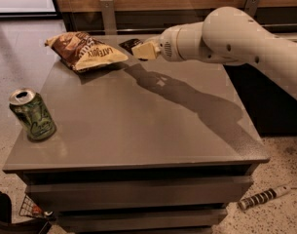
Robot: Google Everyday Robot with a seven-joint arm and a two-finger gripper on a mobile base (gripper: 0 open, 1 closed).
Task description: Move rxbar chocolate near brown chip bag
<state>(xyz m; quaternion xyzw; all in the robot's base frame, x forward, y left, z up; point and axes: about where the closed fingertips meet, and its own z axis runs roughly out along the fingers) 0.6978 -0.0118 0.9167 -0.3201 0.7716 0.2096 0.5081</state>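
Observation:
The brown chip bag (84,51) lies at the far left of the grey table (138,130), puffy, with white lettering. My gripper (139,49) reaches in from the right, just above the table's far edge. It is shut on the rxbar chocolate (129,45), a slim black bar that sticks out to the left of the cream fingers (147,50). The bar's tip is right by the chip bag's right end. The bar is held clear of the table.
A green can (32,115) stands tilted near the table's left front edge. A striped black-and-white stick (262,197) lies on the floor at the lower right. A wire basket (33,209) sits on the floor at the lower left. A wooden wall runs behind the table.

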